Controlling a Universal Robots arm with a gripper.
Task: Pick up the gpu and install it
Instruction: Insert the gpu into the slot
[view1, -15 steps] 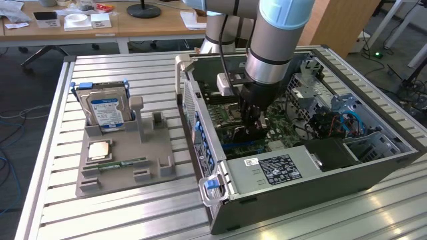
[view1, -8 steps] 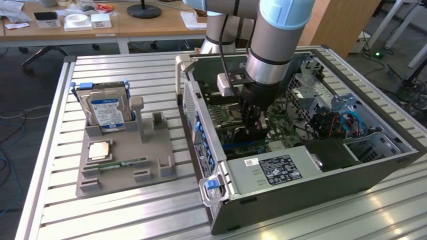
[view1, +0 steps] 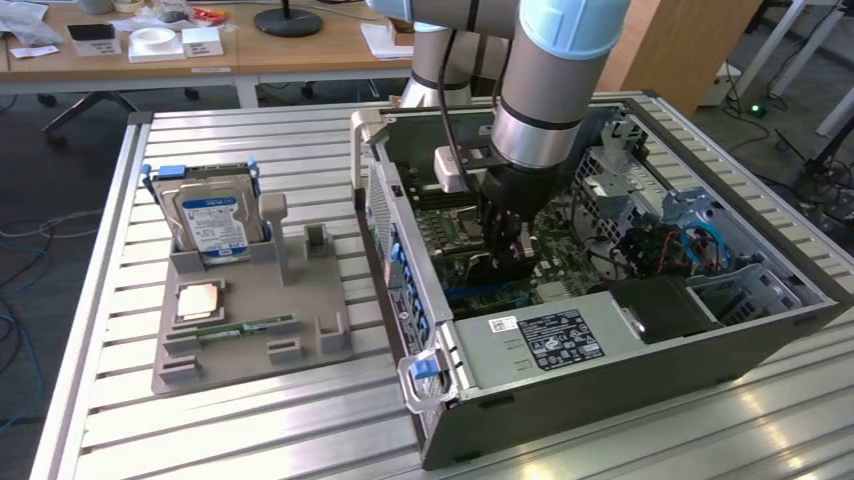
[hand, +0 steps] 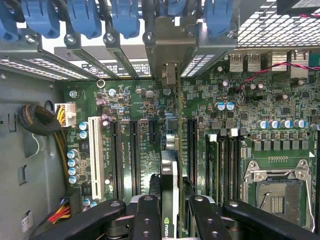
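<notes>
Hand (hand: 170, 212) gripping gpu (hand: 169, 170) edge-on, NVIDIA logo, over mobo (hand: 260, 125) slots

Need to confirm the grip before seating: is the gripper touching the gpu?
Touching. In the wrist view the gripper fingers press both sides of the gpu, seen edge-on above the motherboard.

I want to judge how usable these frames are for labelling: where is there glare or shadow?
Exterior view: glare streaks on the table slats, dark shadow inside the computer case. Wrist view: evenly lit motherboard, bright washed-out vents, gpu edge-on in the end effector.
</notes>
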